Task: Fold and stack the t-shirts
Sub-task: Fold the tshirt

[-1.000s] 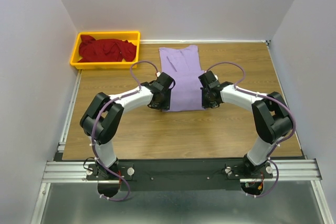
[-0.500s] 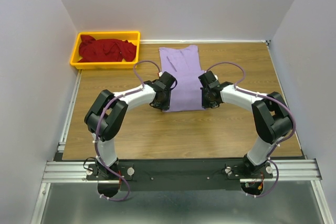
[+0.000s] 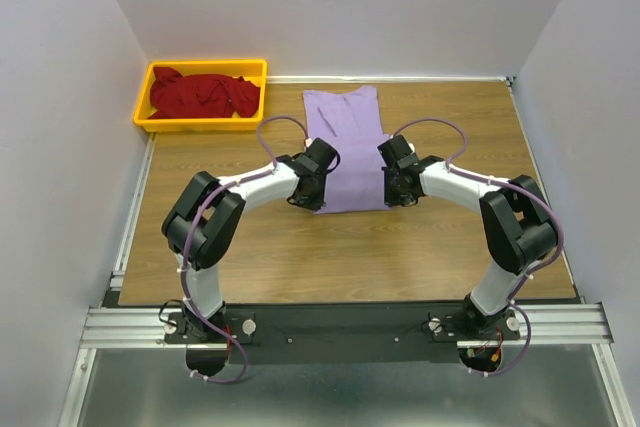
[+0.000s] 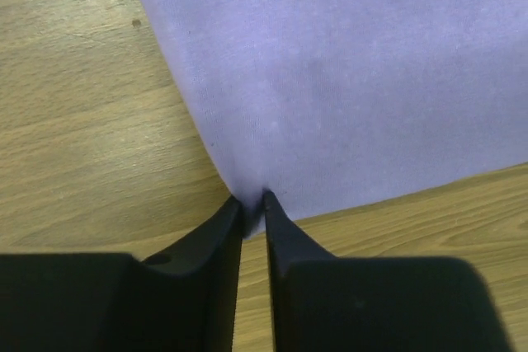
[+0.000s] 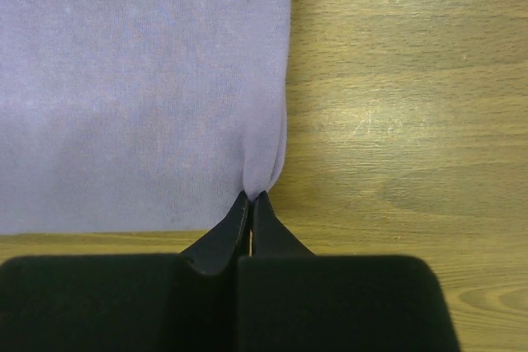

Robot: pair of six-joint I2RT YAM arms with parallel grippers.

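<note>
Lavender shirt (image 3: pixel 345 142): flat on the table (image 3: pixel 420 247), centre of frame. Left gripper (image 4: pixel 253 201): I see the jaws nearly together, pinching its lower-left corner. Right gripper (image 5: pixel 251 198): jaws closed on its lower-right corner. Red shirt (image 3: pixel 200 94): crumpled in the bin (image 3: pixel 205 65), upper left.

ROBOTICS LAB TEST CELL: Plain white panels (image 3: pixel 350 7) close in a wood-grain table (image 3: pixel 400 257) to either side of, and beyond, the left gripper (image 4: pixel 252 199) and right gripper (image 5: pixel 250 197). Behind the grippers, the left arm (image 3: pixel 205 222) and right arm (image 3: pixel 515 222) stand bolted to a black plate (image 3: pixel 340 332) on an aluminium rail (image 3: pixel 120 325). A yellow plastic bin (image 3: pixel 200 65) sits beyond the left gripper, off to its left.
</note>
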